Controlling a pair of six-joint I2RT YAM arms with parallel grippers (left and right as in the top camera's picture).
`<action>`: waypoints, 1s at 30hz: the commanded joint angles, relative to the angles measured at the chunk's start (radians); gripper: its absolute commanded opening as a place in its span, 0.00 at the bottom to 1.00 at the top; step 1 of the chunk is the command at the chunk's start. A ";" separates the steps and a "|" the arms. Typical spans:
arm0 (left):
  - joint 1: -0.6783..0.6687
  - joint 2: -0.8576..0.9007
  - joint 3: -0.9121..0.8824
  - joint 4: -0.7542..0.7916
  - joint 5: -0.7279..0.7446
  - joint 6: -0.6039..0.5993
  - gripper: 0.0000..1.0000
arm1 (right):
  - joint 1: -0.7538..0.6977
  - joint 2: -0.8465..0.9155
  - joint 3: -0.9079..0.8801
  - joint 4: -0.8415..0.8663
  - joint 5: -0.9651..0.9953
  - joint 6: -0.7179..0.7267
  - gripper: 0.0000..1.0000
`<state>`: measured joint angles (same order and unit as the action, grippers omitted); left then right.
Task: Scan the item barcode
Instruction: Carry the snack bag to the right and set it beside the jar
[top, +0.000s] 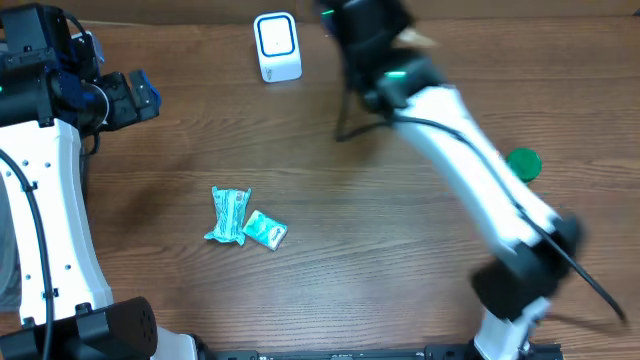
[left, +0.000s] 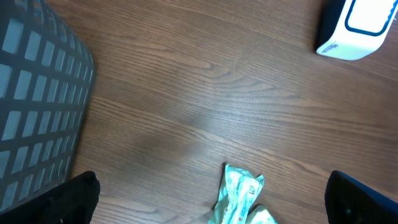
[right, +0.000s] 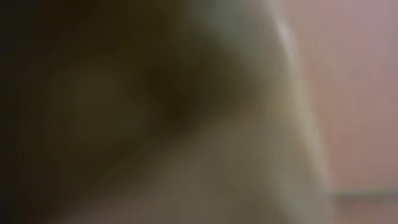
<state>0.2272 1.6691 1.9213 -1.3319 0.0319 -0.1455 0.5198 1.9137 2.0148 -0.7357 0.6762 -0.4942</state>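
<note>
Overhead cam sits fixed above, facing straight down on the wooden table (top: 330, 220), far enough to take in most of the tabletop. Left wrist cam rides much lower, looking down at the wood, with a mesh bin (left: 37, 106) at its left edge. Both views share the white scanner (top: 277, 45) and the teal packet (top: 231, 214). Right wrist cam is fully blurred; facing can't be told.

We see: grey mesh basket (left: 37, 93) far left | white-blue scanner (left: 357, 28) top right, cropped | teal packet (left: 239, 193) bottom centre on wood table (left: 205, 93) | left gripper (left: 217, 200) spread wide.
</note>
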 joint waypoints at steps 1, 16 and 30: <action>0.002 -0.007 0.022 0.001 -0.006 0.023 1.00 | -0.086 -0.092 0.007 -0.202 -0.361 0.492 0.04; 0.002 -0.007 0.022 0.001 -0.006 0.023 1.00 | -0.402 -0.069 -0.140 -0.693 -0.878 0.642 0.04; 0.002 -0.007 0.022 0.001 -0.006 0.023 0.99 | -0.453 -0.069 -0.521 -0.430 -0.566 0.711 0.04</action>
<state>0.2272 1.6691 1.9217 -1.3319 0.0319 -0.1455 0.1005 1.8465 1.5143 -1.1873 0.0055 0.1802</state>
